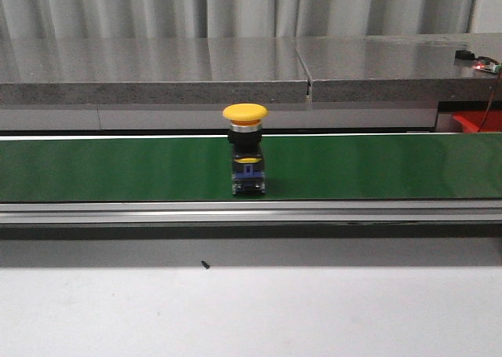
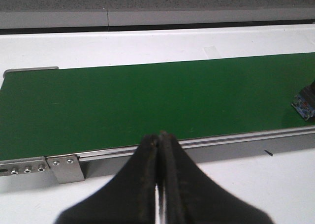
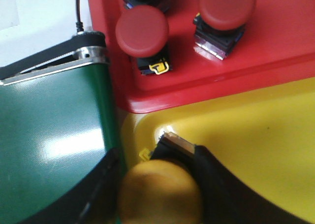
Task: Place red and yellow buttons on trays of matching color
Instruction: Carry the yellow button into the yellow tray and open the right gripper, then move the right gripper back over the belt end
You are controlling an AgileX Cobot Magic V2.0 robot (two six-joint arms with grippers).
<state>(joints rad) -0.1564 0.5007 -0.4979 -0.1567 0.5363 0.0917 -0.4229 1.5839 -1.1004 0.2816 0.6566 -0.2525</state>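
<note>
In the front view we see a yellow button [image 1: 245, 148] standing upright mid-way along the green conveyor belt [image 1: 118, 169], waiting to be picked. In the left wrist view our left gripper [image 2: 158, 184] is pressed closed on nothing, idling near the belt's edge. In the right wrist view our right gripper [image 3: 152, 184] clamps a second yellow button [image 3: 160, 192] over the yellow tray [image 3: 256, 145], presumably to release it there, while at twelve o'clock the red tray [image 3: 285, 51] holds red buttons [image 3: 142, 32].
</note>
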